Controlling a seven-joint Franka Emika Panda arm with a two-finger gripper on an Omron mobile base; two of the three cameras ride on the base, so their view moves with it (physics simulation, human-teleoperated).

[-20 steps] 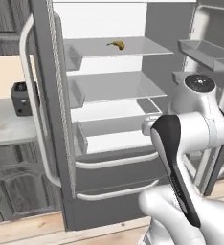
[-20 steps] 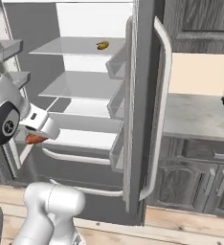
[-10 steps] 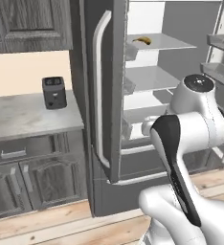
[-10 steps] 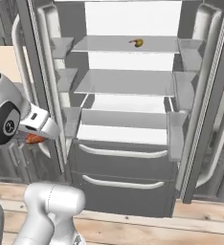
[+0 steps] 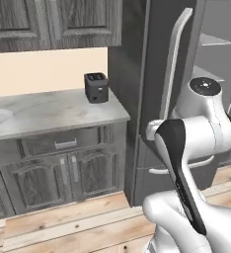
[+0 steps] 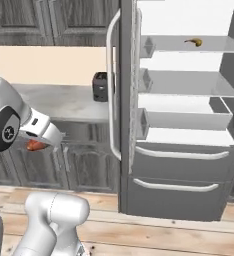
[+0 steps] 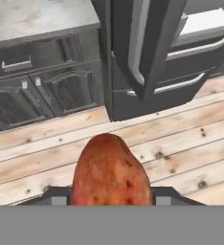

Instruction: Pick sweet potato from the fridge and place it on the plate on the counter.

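Pinching hand (image 7: 111,201) around lumpy, speckled reddish sweet potato (image 7: 110,172), over wooden planks (image 7: 190,143).

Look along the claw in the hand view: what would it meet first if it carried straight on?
Probably the wooden floor in front of the fridge. The claw, shut on the sweet potato, points down at the boards, though depth is unclear.

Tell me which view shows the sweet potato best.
The hand view: the sweet potato sits large and close at the bottom, its reddish speckled skin plain. In the right base view it is a small orange lump under the hand, partly covered.
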